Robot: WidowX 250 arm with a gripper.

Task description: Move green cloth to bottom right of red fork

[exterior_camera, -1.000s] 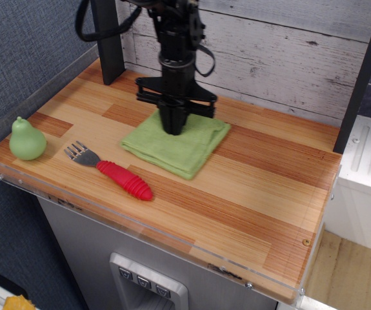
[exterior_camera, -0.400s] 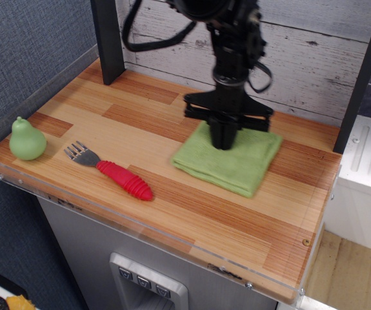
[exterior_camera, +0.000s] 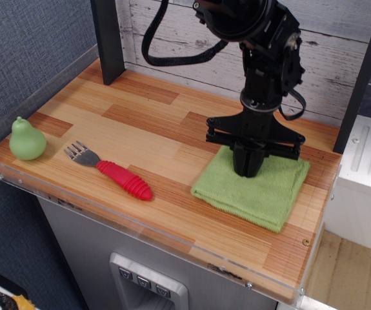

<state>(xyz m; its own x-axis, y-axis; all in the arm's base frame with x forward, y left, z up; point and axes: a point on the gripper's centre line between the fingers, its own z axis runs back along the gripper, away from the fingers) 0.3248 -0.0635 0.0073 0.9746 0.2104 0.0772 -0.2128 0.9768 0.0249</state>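
Observation:
The green cloth lies folded flat on the wooden table at the right, near the right edge. My black gripper points straight down onto the cloth's back middle, with its fingers together and pinching the cloth. The fingertips are sunk in the fabric. The red fork lies at the front left, tines pointing left, red ribbed handle pointing right. The cloth is to the right of the fork, apart from it.
A pale-green pear stands at the left edge, left of the fork. A dark post stands at the back left. A whitewashed plank wall backs the table. A clear raised lip runs along the table's front edge.
My gripper has dragged the green cloth from the middle back of the table to the right and toward the front. The fork and the pear have not moved.

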